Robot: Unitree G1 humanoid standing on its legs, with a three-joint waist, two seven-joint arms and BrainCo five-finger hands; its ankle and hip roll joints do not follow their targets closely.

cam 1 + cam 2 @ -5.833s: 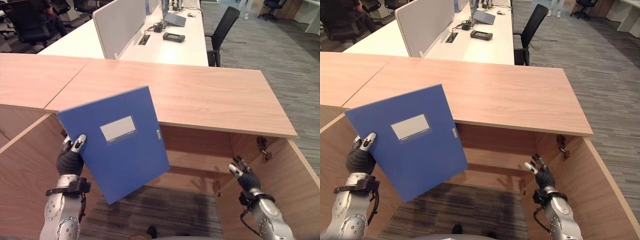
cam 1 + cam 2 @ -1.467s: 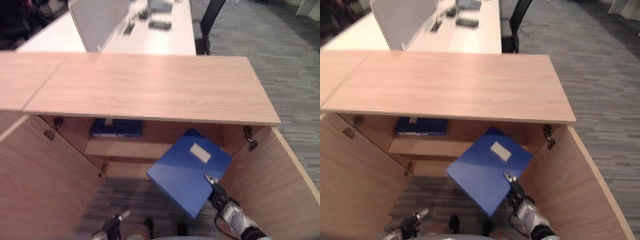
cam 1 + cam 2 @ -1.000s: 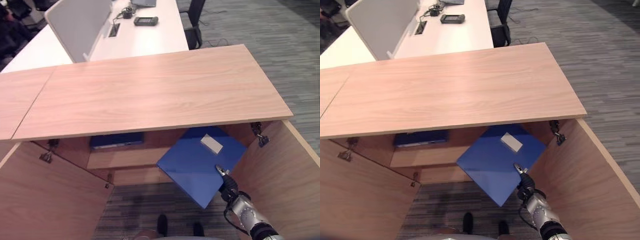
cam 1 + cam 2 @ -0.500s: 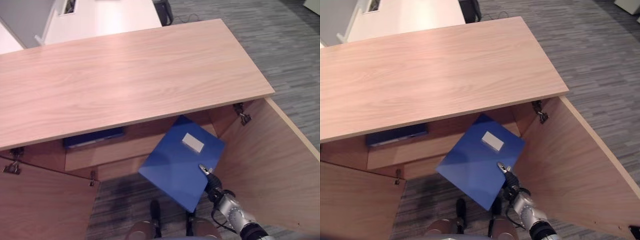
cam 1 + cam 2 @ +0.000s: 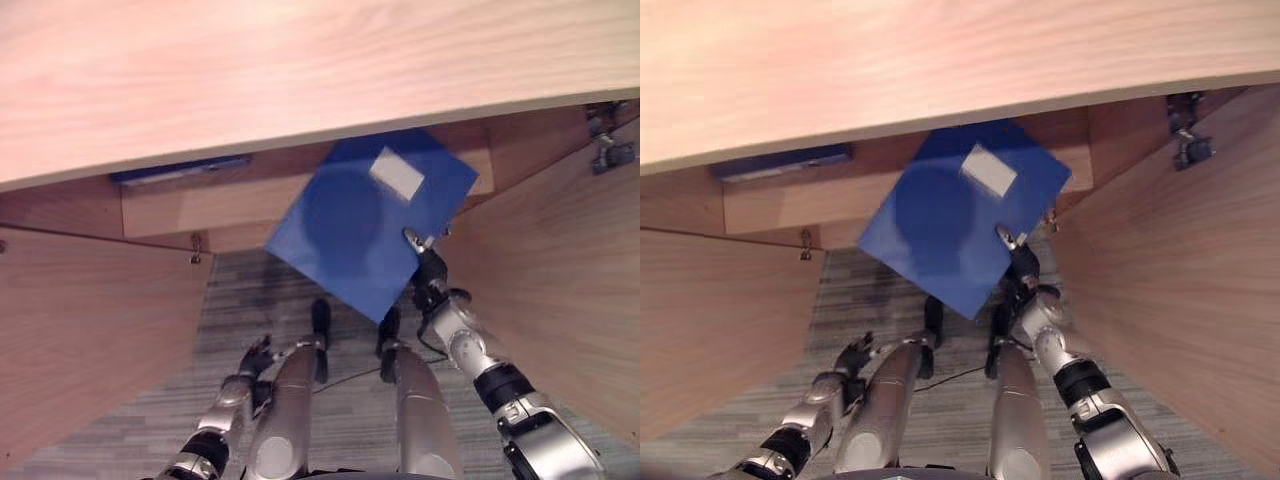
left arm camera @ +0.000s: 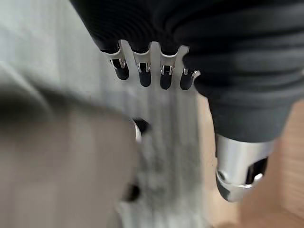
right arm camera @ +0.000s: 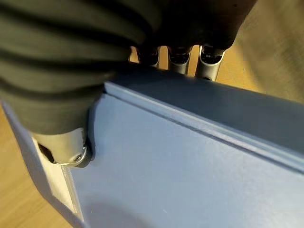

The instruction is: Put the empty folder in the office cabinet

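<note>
The blue folder [image 5: 350, 225] with a white label [image 5: 397, 172] is held tilted in the cabinet's opening, its far corner under the wooden top [image 5: 300, 60] and over the shelf [image 5: 230, 200]. My right hand [image 5: 430, 272] is shut on the folder's near right edge. In the right wrist view the thumb [image 7: 66, 147] presses the folder's face [image 7: 190, 175] and the fingers [image 7: 209, 61] wrap behind its edge. My left hand [image 5: 252, 358] hangs low over the carpet with relaxed fingers [image 6: 142, 71], holding nothing.
A second blue folder [image 5: 180, 170] lies flat on the left of the shelf. The left door [image 5: 90, 330] and the right door [image 5: 560, 270] stand open on either side. A metal hinge [image 5: 605, 140] sits on the right door's inner face.
The camera has tipped down and come closer to the cabinet. The folder's far corner has gone further in under the top. My left hand now shows low at the left.
</note>
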